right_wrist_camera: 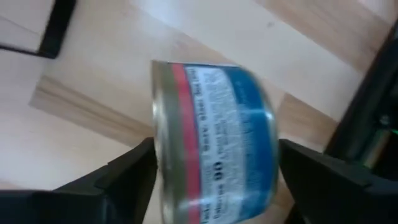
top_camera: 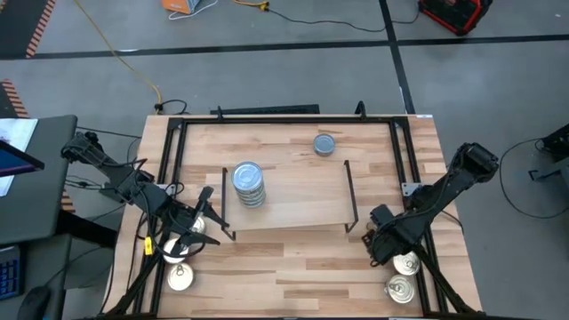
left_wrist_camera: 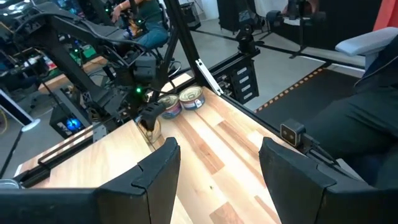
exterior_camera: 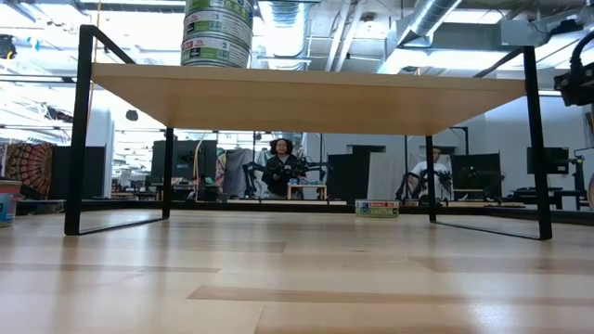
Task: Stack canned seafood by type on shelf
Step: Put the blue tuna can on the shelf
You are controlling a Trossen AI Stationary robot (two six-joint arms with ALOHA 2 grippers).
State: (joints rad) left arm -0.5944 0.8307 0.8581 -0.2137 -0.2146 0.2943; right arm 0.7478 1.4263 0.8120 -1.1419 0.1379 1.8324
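While your right gripper (top_camera: 384, 238) sits low over the table's front right part, just to the right of the shelf's (top_camera: 293, 209) right legs, its fingers stand apart on either side of 1 blue-labelled tin (right_wrist_camera: 214, 140); the right wrist view shows that tin between them, tilted on its side, and you cannot tell whether the pads touch it. Just beside that gripper, toward the front edge, you have 2 pull-tab tins: 1 silver-lidded tin (top_camera: 406, 263) partly under the arm and another silver tin (top_camera: 400, 288) nearer the corner. On the shelf's wooden top, a stack of tins (top_camera: 249, 184) stands at the left half, capped by a blue-grey lid; the low view shows green-labelled tins in that pile (exterior_camera: 218, 32). Behind the shelf, on the table, 1 lone blue-grey tin (top_camera: 324, 144) lies apart from everything else. Your left gripper (top_camera: 188, 233) is at the front left, beside the shelf's left legs, fingers spread with nothing between them in the left wrist view. Close under and in front of it lie more shiny tins, 1 at the gripper (top_camera: 175, 250), 1 under the arm and 1 nearer the front edge (top_camera: 180, 278). Beyond the table, 2 seated people (exterior_camera: 280, 167) show in the low view.
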